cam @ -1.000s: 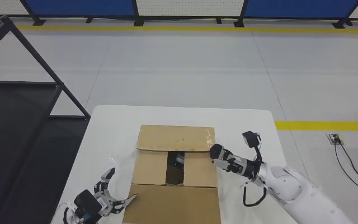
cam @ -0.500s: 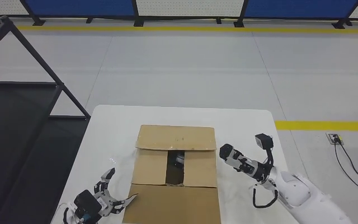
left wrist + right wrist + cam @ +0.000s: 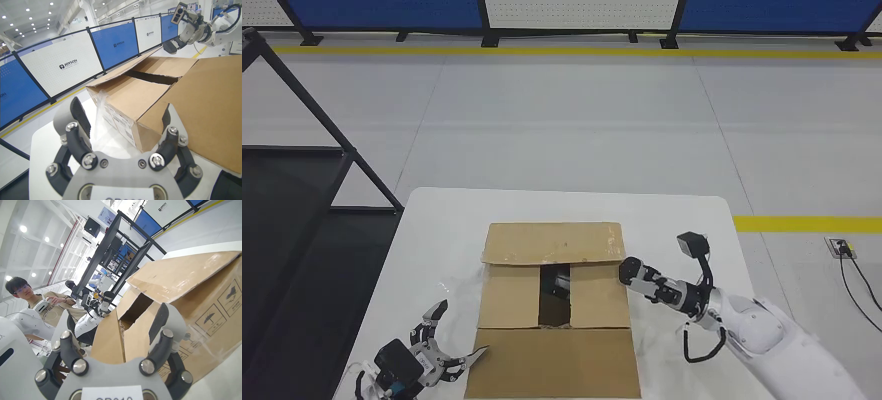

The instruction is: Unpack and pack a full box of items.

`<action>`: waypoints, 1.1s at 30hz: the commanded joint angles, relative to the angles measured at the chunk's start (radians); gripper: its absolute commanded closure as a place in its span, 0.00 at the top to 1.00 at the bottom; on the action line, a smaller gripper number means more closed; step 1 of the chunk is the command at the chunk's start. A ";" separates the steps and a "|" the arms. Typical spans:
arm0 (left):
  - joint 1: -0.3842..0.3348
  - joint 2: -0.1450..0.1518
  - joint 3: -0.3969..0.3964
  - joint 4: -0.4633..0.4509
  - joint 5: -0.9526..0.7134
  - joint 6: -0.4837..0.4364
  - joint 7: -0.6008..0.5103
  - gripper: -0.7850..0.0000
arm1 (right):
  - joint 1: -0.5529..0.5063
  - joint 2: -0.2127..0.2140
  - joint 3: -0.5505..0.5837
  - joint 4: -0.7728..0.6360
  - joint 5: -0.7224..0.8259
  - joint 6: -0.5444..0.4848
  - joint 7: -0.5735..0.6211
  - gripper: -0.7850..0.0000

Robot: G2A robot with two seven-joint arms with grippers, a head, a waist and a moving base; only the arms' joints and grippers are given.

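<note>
Left claw (image 3: 122,106) and right claw (image 3: 113,313) both agape beside box (image 3: 552,350), contents obscured beneath flaps (image 3: 510,298).

Bright, even light fills the hall. In the left wrist view, rows of round ceiling lamps (image 3: 27,9) glow white overhead, and more of them flare in the right wrist view. In the top view the white worktop (image 3: 442,250) looks bright at the lower centre of the frame. Only the gap between the flaps of the box (image 3: 512,300) falls dark. Tape (image 3: 181,283) on one flap catches glare. Both wrist views bow straight lines toward their edges, such as the fence panels (image 3: 56,66).
</note>
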 commanded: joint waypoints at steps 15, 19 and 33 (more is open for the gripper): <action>0.000 0.000 0.000 0.000 0.000 0.000 0.000 1.00 | -0.049 0.003 0.094 0.029 0.028 -0.025 0.013 1.00; 0.000 0.000 0.000 0.000 0.000 0.000 0.000 1.00 | -0.049 0.003 0.094 0.029 0.028 -0.025 0.013 1.00; 0.000 0.000 0.000 0.000 0.000 0.000 0.000 1.00 | -0.018 -0.025 0.101 0.050 0.314 0.265 0.196 1.00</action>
